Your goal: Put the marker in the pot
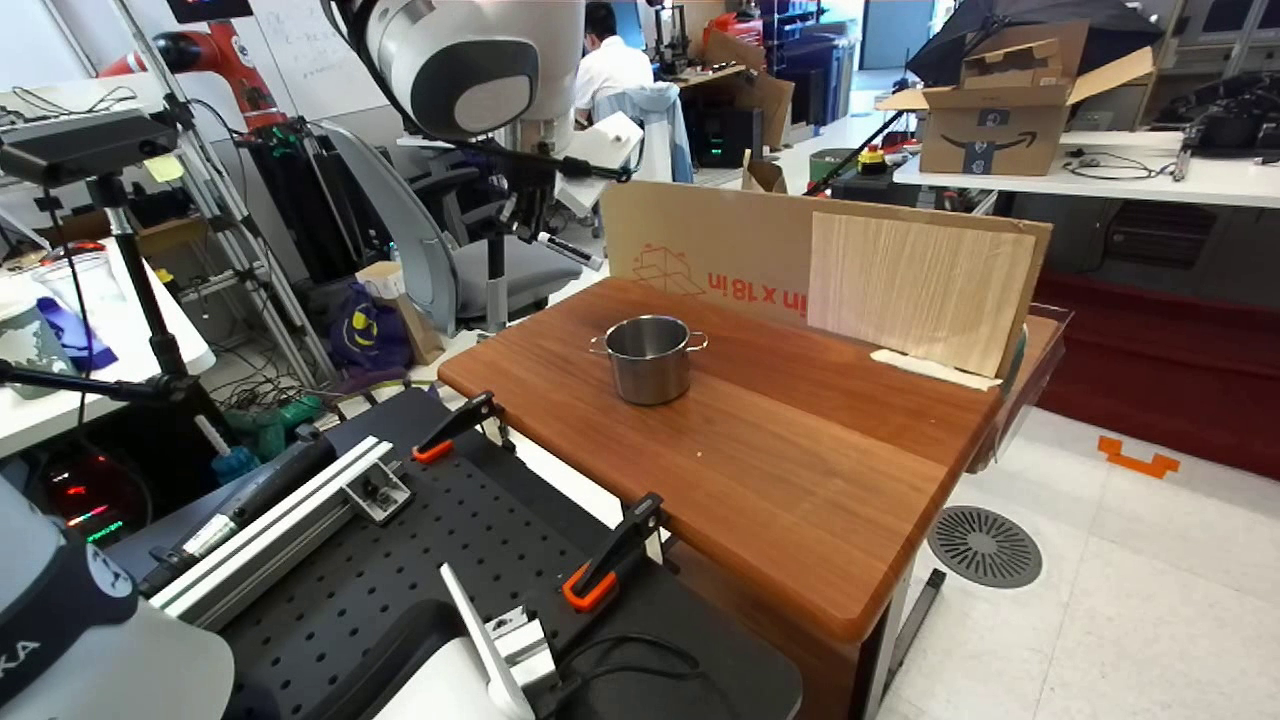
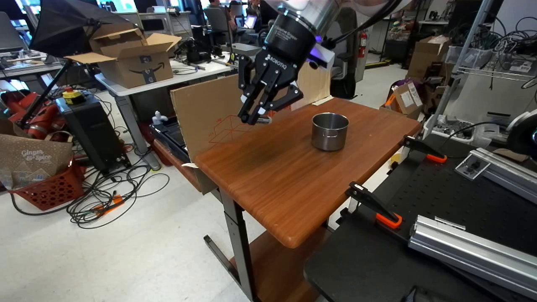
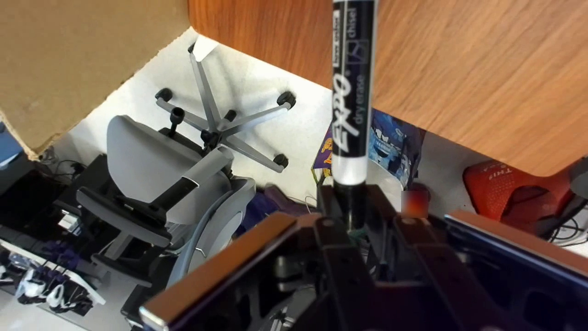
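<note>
The pot [image 1: 652, 372] is small, round and silver with short side handles. It stands upright on the brown table and shows in both exterior views [image 2: 329, 137]; it is out of the wrist view. My gripper [image 3: 353, 202] is shut on the marker [image 3: 353, 87], a black and white Expo marker held by its black end. The rest of the marker sticks out past the fingertips. In an exterior view the gripper [image 1: 527, 222] and marker [image 1: 572, 251] are above the table's far edge, apart from the pot. The gripper [image 2: 253, 117] is also raised, with the marker [image 2: 264, 120] partly hidden by the fingers.
A cardboard sheet [image 1: 720, 250] stands along one table edge, with a light wooden board [image 1: 915, 290] against it. Black and orange clamps [image 1: 612, 555] sit by a black perforated platform [image 1: 480, 540]. A grey chair [image 3: 165, 170] stands beyond the table [image 2: 268, 180].
</note>
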Motion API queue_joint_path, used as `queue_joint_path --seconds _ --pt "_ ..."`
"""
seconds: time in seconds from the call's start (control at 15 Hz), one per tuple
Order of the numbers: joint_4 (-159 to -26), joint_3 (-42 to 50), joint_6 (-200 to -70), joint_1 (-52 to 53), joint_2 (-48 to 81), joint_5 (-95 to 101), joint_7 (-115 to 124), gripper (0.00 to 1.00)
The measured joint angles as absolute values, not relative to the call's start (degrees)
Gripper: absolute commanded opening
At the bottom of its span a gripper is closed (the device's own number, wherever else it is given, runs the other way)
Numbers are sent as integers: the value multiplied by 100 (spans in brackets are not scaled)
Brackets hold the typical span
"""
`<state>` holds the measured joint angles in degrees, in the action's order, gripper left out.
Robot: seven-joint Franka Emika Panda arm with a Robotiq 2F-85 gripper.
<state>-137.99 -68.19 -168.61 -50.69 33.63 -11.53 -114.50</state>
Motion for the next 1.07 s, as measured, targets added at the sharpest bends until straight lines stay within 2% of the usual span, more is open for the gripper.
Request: queue_joint_path --seconds 0.6,1.07 --pt "-14415 -7703 -16865 -6739 3837 -290 -11339 5" --pt "-14839 -7888 -16865 -7552 4173 168 -11180 5"
